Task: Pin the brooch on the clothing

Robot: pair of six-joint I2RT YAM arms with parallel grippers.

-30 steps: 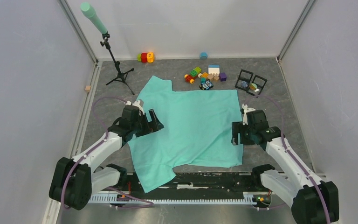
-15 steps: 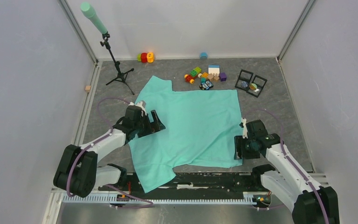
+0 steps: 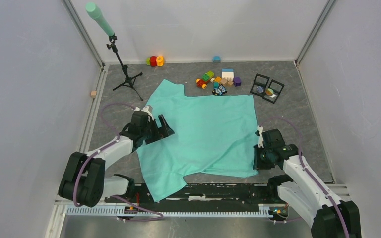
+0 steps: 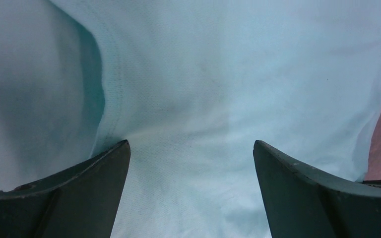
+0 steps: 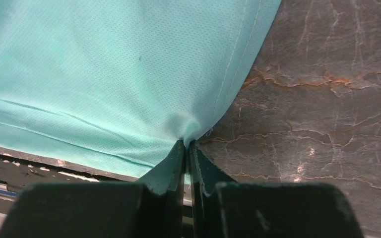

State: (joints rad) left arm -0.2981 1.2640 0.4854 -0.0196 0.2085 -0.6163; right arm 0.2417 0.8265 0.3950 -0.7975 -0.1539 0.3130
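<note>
The shirt (image 3: 203,129) lies spread on the table (image 3: 305,124) between the arms. The right gripper (image 5: 187,146) pinches the shirt's near right corner, jaws nearly together on the fabric. The left gripper (image 4: 191,145) hangs over its left edge, jaws wide.

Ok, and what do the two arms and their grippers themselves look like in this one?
The left arm and right arm have white links between bulky black joints and bases. A thin purple cable loops along each. The left gripper and right gripper are black, with dark, flat, wedge-shaped fingers tapering to the tips. A small light marking shows on the right arm's black wrist joint.
</note>
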